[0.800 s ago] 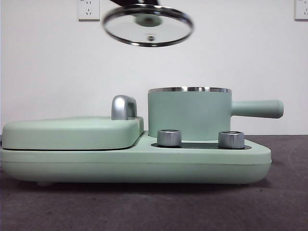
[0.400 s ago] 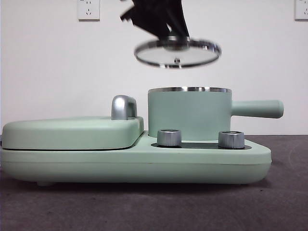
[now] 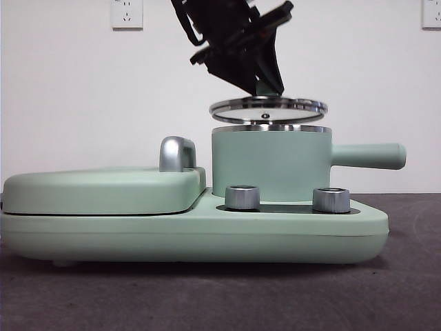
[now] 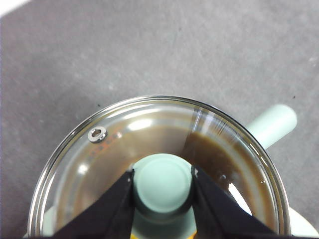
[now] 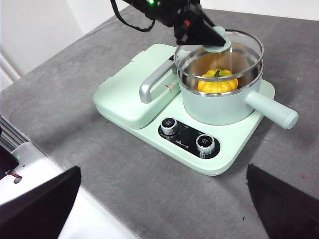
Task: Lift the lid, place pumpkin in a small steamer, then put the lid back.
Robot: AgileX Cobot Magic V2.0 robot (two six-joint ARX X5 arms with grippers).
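The small steamer (image 5: 219,107), a mint-green pot with a steel rim, stands upright on its mint-green base (image 5: 149,119), its long straight handle pointing toward 4 o'clock in the right wrist view. The glass lid (image 3: 268,107) hovers just above the rim, nearly level. The left gripper (image 4: 163,181) is narrowly open, clamped on the lid's mint knob. The ribbed yellow-orange pumpkin (image 5: 218,82) sits inside, green stem up. The right gripper (image 5: 164,199) waits wide open
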